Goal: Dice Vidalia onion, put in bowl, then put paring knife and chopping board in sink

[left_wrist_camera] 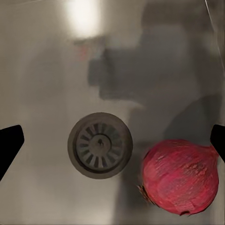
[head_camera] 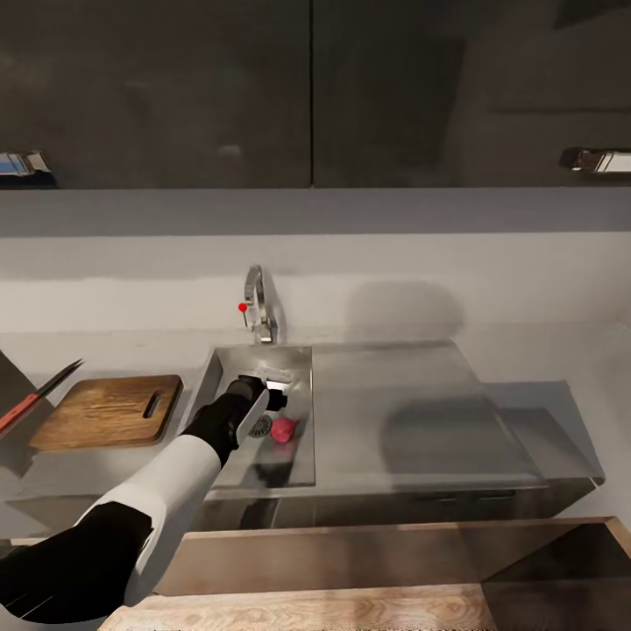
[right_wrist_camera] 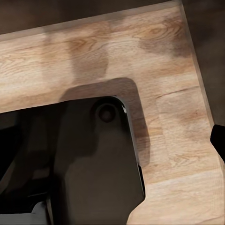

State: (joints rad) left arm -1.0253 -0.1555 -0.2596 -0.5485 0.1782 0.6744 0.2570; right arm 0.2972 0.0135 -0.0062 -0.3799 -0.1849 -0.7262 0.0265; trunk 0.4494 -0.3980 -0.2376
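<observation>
The step in hand is judged to be the pick-up of the Vidalia onion [left_wrist_camera: 182, 177] from the sink [head_camera: 298, 359]: the left fingers [left_wrist_camera: 10, 140] are best shifted sideways until the bulb is centred between them, then lowered and closed across its widest part. The left fingers are spread wide and hold nothing; the onion lies on the basin floor just inside one fingertip, beside the drain [left_wrist_camera: 100, 145], which is nearer the middle of the gap. Whether the right fingers [right_wrist_camera: 219, 137] are open cannot be told.
</observation>
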